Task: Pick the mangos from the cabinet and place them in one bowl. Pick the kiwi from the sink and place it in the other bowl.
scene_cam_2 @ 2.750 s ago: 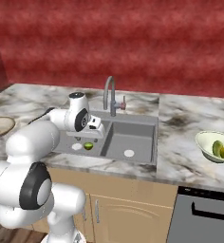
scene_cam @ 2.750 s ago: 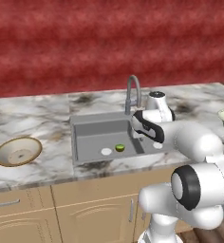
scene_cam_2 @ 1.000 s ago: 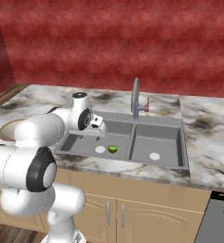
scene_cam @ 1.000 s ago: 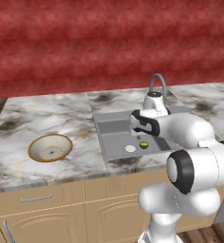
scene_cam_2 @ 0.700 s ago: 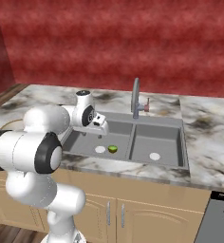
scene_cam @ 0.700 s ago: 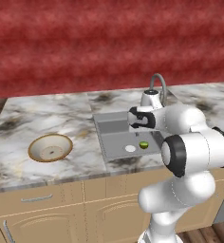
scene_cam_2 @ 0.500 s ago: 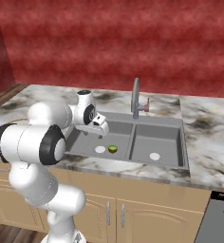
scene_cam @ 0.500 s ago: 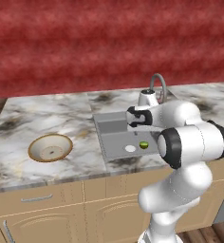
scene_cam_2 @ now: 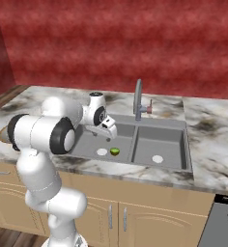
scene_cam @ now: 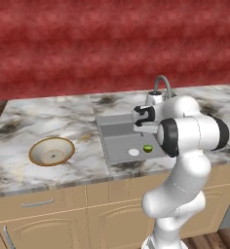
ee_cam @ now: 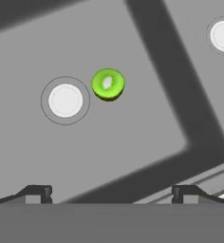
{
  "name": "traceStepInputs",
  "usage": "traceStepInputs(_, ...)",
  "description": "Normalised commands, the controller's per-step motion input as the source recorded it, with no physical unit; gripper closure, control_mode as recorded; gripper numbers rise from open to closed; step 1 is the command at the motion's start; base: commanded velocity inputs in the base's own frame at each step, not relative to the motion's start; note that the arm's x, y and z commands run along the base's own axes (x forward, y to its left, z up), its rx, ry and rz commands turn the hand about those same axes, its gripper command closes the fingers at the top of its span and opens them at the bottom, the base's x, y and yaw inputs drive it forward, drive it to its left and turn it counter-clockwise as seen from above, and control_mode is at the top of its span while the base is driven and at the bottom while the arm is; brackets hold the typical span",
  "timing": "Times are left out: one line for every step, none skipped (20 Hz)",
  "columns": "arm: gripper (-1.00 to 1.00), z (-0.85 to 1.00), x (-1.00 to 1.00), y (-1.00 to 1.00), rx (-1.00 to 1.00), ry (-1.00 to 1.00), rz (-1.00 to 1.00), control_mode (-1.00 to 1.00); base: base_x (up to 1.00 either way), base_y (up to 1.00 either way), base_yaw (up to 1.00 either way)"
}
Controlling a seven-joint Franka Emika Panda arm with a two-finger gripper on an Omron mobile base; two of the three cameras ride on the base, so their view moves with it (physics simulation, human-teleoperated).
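Small round bright-green kiwi (ee_cam: 108, 84) lying on the floor of a grey double-basin sink (ee_cam: 147, 118), upper centre of the hand view, pale spot at its middle, just right of a white round drain (ee_cam: 65, 100) and apart from it. Second white drain (ee_cam: 223, 35) at upper right of the same view, in the other basin past the dark divider.

Two-finger dark gripper (ee_cam: 111, 193) at the bottom of the hand view, fingertips (ee_cam: 35, 192) spread wide, nothing between them, well clear of the kiwi. Open and empty.

Left base view: kiwi (scene_cam: 147, 148) right of centre, in the near basin beside the drain (scene_cam: 133, 152), partly next to the white arm's elbow. Gripper (scene_cam: 142, 127) above the sink (scene_cam: 118, 141), centre right. Shallow round bowl with tan-brown rim and pale inside (scene_cam: 51, 151) at left of frame on the grey-white marbled counter (scene_cam: 44, 121), well apart from the sink. Curved steel faucet (scene_cam: 162, 83) behind the arm.

Right base view: kiwi (scene_cam_2: 115, 152) at frame centre, in the left basin beside its drain (scene_cam_2: 102, 151); gripper (scene_cam_2: 109, 133) just above and left of it, not touching. Tall steel faucet (scene_cam_2: 138, 99) behind the sink (scene_cam_2: 164, 140). Tan wooden cabinet doors (scene_cam_2: 154, 224) under the counter (scene_cam_2: 207, 120), lower part of frame. Red wall (scene_cam_2: 116, 43) across the top.
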Motion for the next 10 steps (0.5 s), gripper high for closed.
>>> traceStepInputs(-1.00, -0.22, 0.49, -0.29, 0.02, 0.00, 0.00, -1.00, 0.00, 0.00, 0.00)
traceStepInputs(-1.00, -0.25, 0.38, -0.22, 0.00, 0.00, 0.00, -1.00, 0.00, 0.00, 0.00)
traceStepInputs(-1.00, -0.34, 0.31, -0.18, 0.00, -0.01, -0.01, -1.00, 0.00, 0.00, 0.00)
traceStepInputs(-1.00, -0.41, 0.33, -0.09, 0.00, -0.06, -0.04, -1.00, 0.00, 0.00, 0.00)
traceStepInputs(-1.00, -0.50, 0.49, -0.14, 0.00, -0.04, -0.12, -1.00, 0.00, 0.00, 0.00)
traceStepInputs(-1.00, -0.50, 0.62, -0.04, -0.02, 0.00, -0.22, -1.00, 0.00, 0.00, 0.00)
traceStepInputs(-1.00, -0.39, 0.49, 0.00, -0.04, 0.02, -0.27, -1.00, 0.00, 0.00, 0.00)
traceStepInputs(-1.00, -0.33, 0.37, 0.00, -0.03, 0.01, -0.24, -1.00, 0.00, 0.00, 0.00)
traceStepInputs(-1.00, -0.25, 0.35, 0.00, -0.03, 0.00, -0.15, -1.00, 0.00, 0.00, 0.00)
traceStepInputs(-1.00, -0.21, 0.25, 0.00, -0.04, 0.00, -0.13, -1.00, 0.00, 0.00, 0.00)
